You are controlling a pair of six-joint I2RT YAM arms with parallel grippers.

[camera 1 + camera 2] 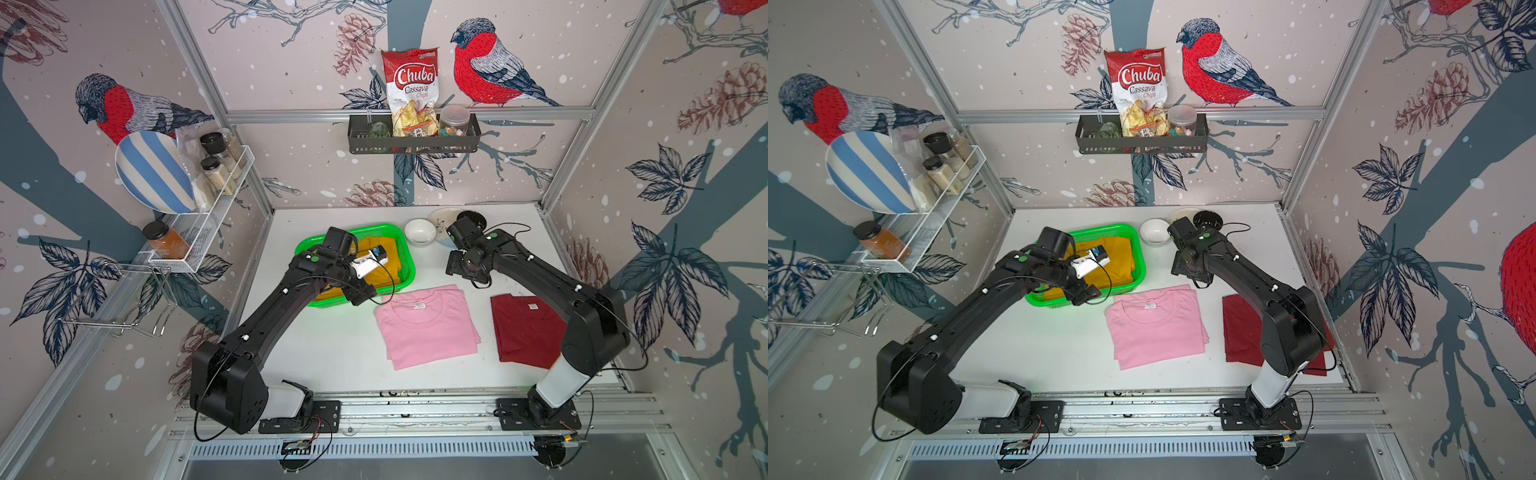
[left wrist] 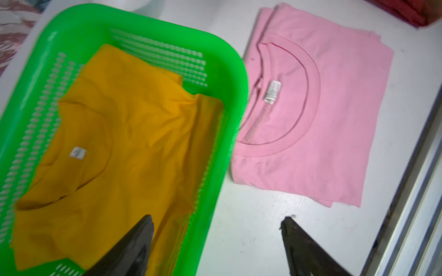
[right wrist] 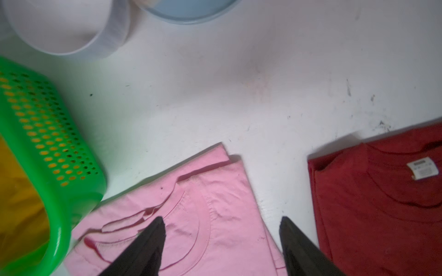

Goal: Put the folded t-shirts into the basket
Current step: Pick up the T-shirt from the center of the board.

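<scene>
One down, two to go, by the look of it. The mustard yellow folded t-shirt (image 2: 124,124) is lying inside the shallow bright green plastic basket (image 2: 236,78), a bit rumpled, with one side riding up the perforated wall nearest the pink shirt. The light pink folded t-shirt (image 1: 428,326) and the dark red folded t-shirt (image 1: 525,328) both lie flat on the white table (image 1: 332,353), not yet gathered.

The left tool (image 2: 217,218) hangs over the basket's corner with its jaws spread wide and nothing in them; one finger is above the yellow cloth, the other above bare table. The right tool (image 3: 222,218) is likewise wide open and empty, over the far edge of the pink shirt, one finger above the collar and the other above the strip between pink and red.

Room is tight in places. The yellow shirt covers most of the basket floor, so the next ones will have to stack on top, and I'd guess loose edges could drape over the rim. The pink shirt's corner sits hard by the basket's near corner; I cannot tell whether they touch. A small white bowl (image 1: 419,231) stands just beyond the basket's far corner, with a pale plate (image 1: 442,216) behind it. There is a bare gap between pink and red, and open table in front of the pink shirt. The right arm overhangs part of the red shirt in both top views.
</scene>
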